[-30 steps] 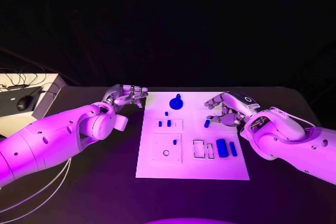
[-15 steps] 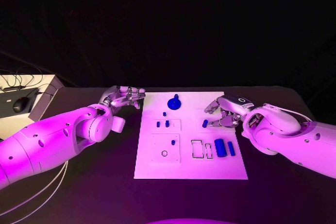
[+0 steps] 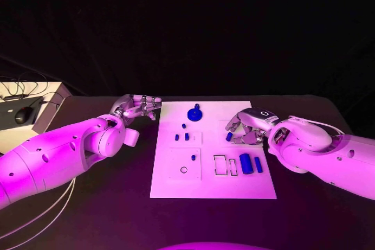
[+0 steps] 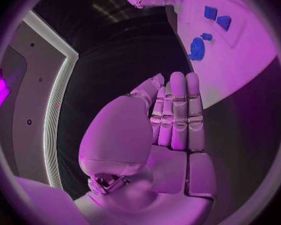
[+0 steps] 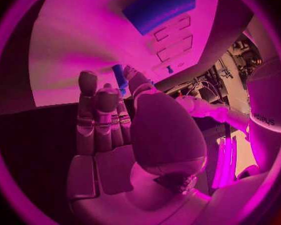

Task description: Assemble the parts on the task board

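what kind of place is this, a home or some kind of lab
Most likely a robotics lab or test bench: a black table holds a white task board with small blue parts, and a side unit with a computer mouse and cables stands beside it.

A robotics lab or test bench: a black counter [image 3: 94, 206] against a dark backdrop carries a white task board [image 3: 211, 190], and beside its left edge a pale side table [image 3: 47, 95] holds a computer mouse [image 3: 23, 115] on a pad with loose cables [image 3: 23, 88].
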Available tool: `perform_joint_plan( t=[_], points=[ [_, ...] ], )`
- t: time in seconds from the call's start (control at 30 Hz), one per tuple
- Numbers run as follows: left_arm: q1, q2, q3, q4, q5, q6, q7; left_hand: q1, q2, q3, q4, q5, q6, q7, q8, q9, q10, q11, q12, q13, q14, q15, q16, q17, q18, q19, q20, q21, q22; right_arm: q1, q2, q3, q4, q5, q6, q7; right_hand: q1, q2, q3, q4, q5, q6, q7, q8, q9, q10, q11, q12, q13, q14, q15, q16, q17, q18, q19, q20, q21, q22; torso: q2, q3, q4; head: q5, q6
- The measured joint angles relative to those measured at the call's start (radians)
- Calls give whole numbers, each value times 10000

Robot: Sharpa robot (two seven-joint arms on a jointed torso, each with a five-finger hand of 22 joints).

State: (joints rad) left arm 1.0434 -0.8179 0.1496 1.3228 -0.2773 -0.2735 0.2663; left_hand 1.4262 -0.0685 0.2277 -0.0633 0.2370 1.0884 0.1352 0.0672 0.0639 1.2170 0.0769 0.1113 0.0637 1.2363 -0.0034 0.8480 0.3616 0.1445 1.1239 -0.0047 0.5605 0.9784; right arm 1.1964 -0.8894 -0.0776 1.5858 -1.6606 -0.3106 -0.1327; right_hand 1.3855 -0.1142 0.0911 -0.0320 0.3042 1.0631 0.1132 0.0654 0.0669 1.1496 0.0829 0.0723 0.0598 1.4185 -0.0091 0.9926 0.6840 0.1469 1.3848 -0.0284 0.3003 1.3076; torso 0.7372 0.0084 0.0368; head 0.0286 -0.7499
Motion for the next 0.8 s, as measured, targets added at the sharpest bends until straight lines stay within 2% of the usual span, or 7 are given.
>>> perform_joint_plan(
  t=[0.1,0.27,0.4,0.57,0.8],
  points=[
    [0,-5,0,0,1,-2,0,0,0,0,0,0,0,0,0,0,0,0,0,0,0,0,0,0,0,0,0,0,0,-9,35,-13,-8,-35,26,12,-53,53,361,-45,0,184,31,0,0,214,-47,-52,0,37,-37,0,0,-2,8,-8,61,0,-1,0,0,-5,-3],
    [-1,-8,0,-2,1,-3,-8,0,0,0,0,0,0,0,0,0,0,0,0,0,0,0,0,-8,0,0,0,-40,-1,-30,88,-28,-41,-91,64,23,-168,167,1304,-176,-105,572,61,0,0,665,-127,-51,0,36,-112,56,27,-14,52,-52,370,-1,-2,3,1,-7,-11],
    [-1,-9,0,-2,2,-3,-12,0,0,0,0,0,0,0,0,0,0,0,0,0,0,0,0,-11,0,0,0,-40,-1,-48,141,-35,-91,-157,93,23,-218,214,1729,-252,-158,707,36,0,0,801,-193,-51,-1,15,-133,92,42,-18,47,-56,512,-2,-2,4,1,-12,-24],
    [-1,-10,0,-2,2,-3,-13,0,0,0,0,0,0,0,0,0,0,0,0,0,0,0,0,-10,0,0,0,-40,-1,-63,210,-34,-140,-222,102,20,-263,180,1880,-328,-159,805,12,0,0,859,-212,-52,-2,-1,-149,94,45,-89,-7,-110,589,-2,-2,6,0,-23,-38],
    [-1,-18,0,3,4,-3,-17,0,0,1,0,0,0,0,0,0,0,0,0,0,0,0,0,-10,0,0,0,-40,-2,-103,264,-21,-187,-295,97,-10,-343,259,1964,-358,-161,944,-15,-3,5,994,-258,-70,0,33,-183,94,63,-129,-7,-110,768,5,0,4,6,-35,-79]
  ],
)
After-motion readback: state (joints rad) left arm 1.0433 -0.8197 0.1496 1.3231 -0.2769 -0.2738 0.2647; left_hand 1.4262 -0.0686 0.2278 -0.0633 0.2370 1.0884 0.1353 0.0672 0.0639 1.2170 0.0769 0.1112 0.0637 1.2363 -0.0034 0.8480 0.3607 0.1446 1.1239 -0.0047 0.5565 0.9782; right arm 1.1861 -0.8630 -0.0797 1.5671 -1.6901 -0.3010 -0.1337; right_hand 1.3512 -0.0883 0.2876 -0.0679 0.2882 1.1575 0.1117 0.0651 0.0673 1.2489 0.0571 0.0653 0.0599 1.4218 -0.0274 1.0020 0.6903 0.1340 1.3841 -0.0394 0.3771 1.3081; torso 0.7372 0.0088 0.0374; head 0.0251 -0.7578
